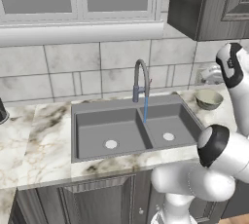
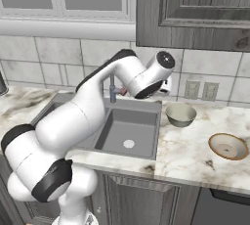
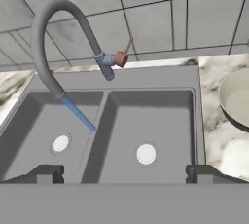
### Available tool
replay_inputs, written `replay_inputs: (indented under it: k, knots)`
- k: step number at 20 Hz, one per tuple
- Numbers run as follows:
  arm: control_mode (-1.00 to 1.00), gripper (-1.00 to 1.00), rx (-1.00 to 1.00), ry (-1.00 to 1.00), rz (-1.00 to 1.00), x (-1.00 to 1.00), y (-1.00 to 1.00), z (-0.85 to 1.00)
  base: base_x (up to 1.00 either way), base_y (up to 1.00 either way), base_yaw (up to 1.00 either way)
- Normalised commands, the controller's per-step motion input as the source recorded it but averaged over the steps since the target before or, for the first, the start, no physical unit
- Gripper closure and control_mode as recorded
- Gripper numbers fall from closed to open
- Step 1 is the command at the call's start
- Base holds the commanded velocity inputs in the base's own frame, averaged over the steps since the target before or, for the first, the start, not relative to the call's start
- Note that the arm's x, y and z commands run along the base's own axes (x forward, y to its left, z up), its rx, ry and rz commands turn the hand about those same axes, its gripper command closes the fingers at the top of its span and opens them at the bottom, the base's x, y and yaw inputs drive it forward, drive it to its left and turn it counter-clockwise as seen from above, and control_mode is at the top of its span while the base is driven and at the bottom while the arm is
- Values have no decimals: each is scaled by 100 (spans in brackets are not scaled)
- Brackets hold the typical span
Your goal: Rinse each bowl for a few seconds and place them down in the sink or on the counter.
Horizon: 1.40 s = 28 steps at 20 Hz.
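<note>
The grey double-basin sink [image 1: 97, 113] is set in the veined marble counter [image 1: 39, 140]. Water runs in a blue stream [image 3: 80, 115] from the arched faucet [image 3: 46, 33] and lands near the divider between the basins. One bowl [image 2: 180, 114] stands upright on the counter just right of the sink; it also shows as the bowl [image 1: 209, 99] and at the right edge as the bowl [image 3: 236, 101]. A second bowl [image 2: 228, 146] lies further right on the counter. My gripper [image 3: 124, 174] hovers open above the sink's front, holding nothing, left of the nearer bowl.
A dark upper cabinet [image 2: 195, 9] hangs over the right counter, close above my arm. Two wall outlets [image 2: 201, 90] sit on the tiled backsplash. A dark object [image 1: 2, 111] stands at the far left counter edge. Both basins hold only their drains.
</note>
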Motion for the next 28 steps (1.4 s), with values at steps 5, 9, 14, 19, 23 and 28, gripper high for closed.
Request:
replay_inputs:
  k: [5, 9, 14, 19, 23, 28]
  knots:
    - [-100, -100, -9, 13, -1, -32, -6, 8, 0, 0, 0]
    - [-100, -100, -12, 3, 1, -45, 0, -8, 0, 0, 0]
    - [-100, -100, -16, 0, 6, -30, 0, -13, 0, 0, 0]
    - [-100, -100, -21, -2, 10, -14, 8, -20, 0, 0, 0]
    - [-100, -100, -20, -4, 12, -5, 5, -9, 0, 0, 0]
    - [-100, -100, -17, -5, 12, 0, 4, -1, 0, 0, 0]
